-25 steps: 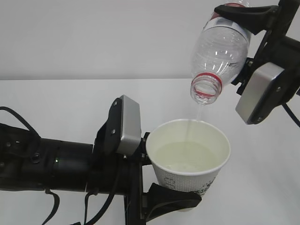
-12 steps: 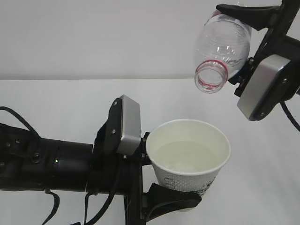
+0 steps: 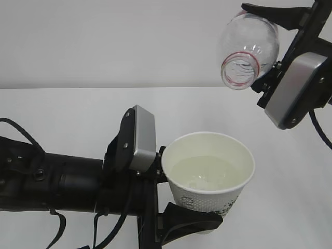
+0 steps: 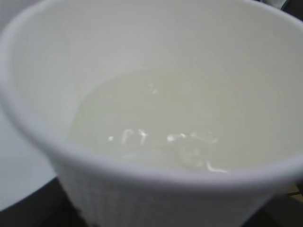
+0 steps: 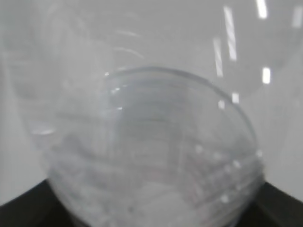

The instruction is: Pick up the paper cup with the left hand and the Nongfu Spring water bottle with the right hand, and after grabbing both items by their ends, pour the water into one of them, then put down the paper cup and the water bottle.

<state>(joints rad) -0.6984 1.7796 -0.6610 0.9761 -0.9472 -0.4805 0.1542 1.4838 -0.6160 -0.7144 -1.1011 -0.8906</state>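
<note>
Where the exterior view begins at its left edge, the left hand reaches in level over the white table, a grey block on its wrist. Its jaws stand on either side of the cup and clamp it low on the wall; one black finger shows under the cup's near side.

Cup: upright, lifted off the table, at the tip of the left hand, right of the grey block. White, rolled rim, dark print low on the side. Water lies in it as a pale pool, well below the rim. The left wrist view is filled by the cup and the water, with small glints on the surface.

Bottle: upper right, above and right of the cup, well apart from it. Clear, uncapped, red neck ring, mouth tilted down and left toward the camera. No stream leaves the mouth.

Right hand: grips the bottle by its rear part; one black finger crosses the top, and a grey block hangs below right. The right wrist view shows only the bottle, close and blurred.
</note>
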